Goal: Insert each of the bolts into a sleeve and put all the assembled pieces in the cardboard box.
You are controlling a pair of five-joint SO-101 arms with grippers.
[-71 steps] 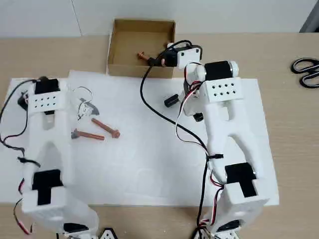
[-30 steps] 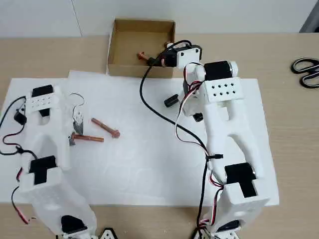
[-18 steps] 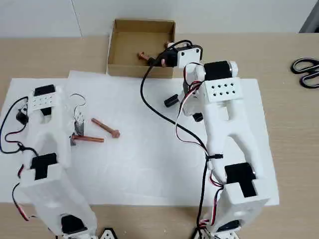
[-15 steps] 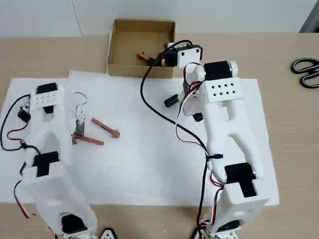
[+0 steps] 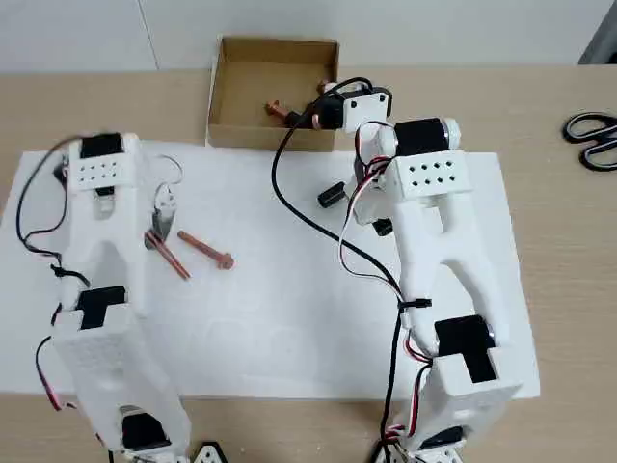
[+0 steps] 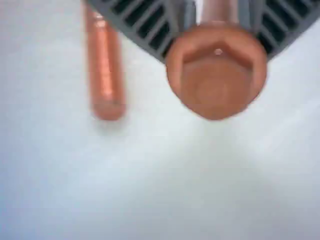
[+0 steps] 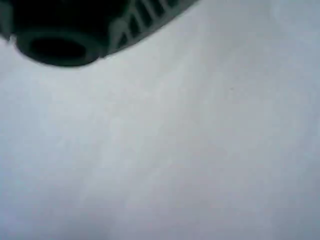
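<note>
While the wooden worktop is bare at its edges, a white paper sheet covers its middle, and scissors lie on the wood at the far right. The cardboard box stands at the far edge of the sheet, with a copper piece inside, partly hidden behind a cable. The left gripper has its fingers closed on a copper bolt with a hexagonal head, which slants over the sheet. A second bolt, smooth and copper too, lies flat just beside it. The right gripper holds a short black sleeve near the box.
</note>
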